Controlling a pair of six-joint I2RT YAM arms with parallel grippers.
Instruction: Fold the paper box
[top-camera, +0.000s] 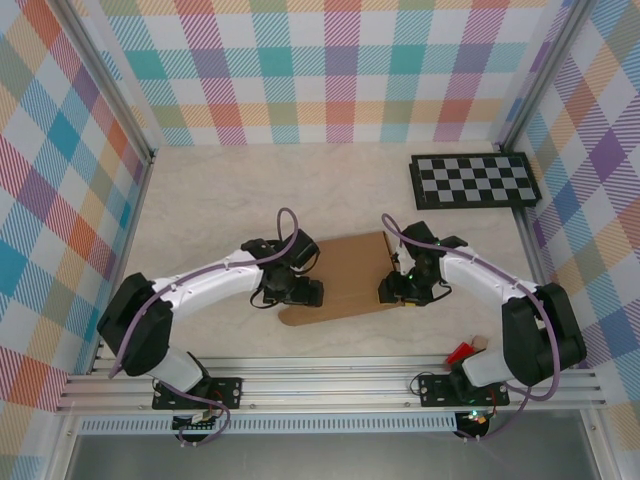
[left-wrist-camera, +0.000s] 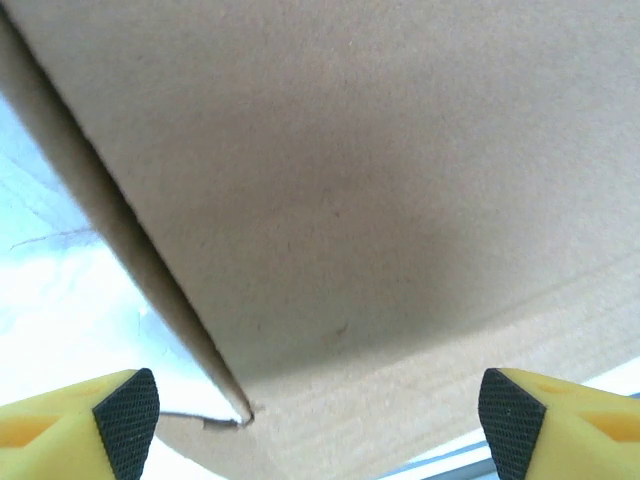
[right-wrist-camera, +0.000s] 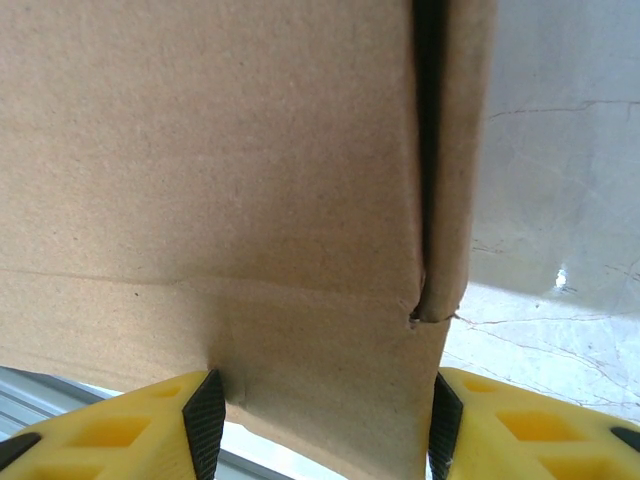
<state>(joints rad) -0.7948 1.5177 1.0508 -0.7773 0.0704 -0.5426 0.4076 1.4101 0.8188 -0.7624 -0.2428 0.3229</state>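
Over the bench (top-camera: 230, 200), the left claw (left-wrist-camera: 320, 410) gapes wide and the right claw (right-wrist-camera: 325, 420) is half open, both facing the matte, creased paper box (top-camera: 350, 275).

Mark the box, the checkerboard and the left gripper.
box (top-camera: 350, 272): top view, middle of its brown upper face.
checkerboard (top-camera: 475, 180): top view, centre of the panel.
left gripper (left-wrist-camera: 318, 425): left wrist view, midway between its fingertips.

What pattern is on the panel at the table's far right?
The panel is black-and-white checkerboard; the top external view shows it best.
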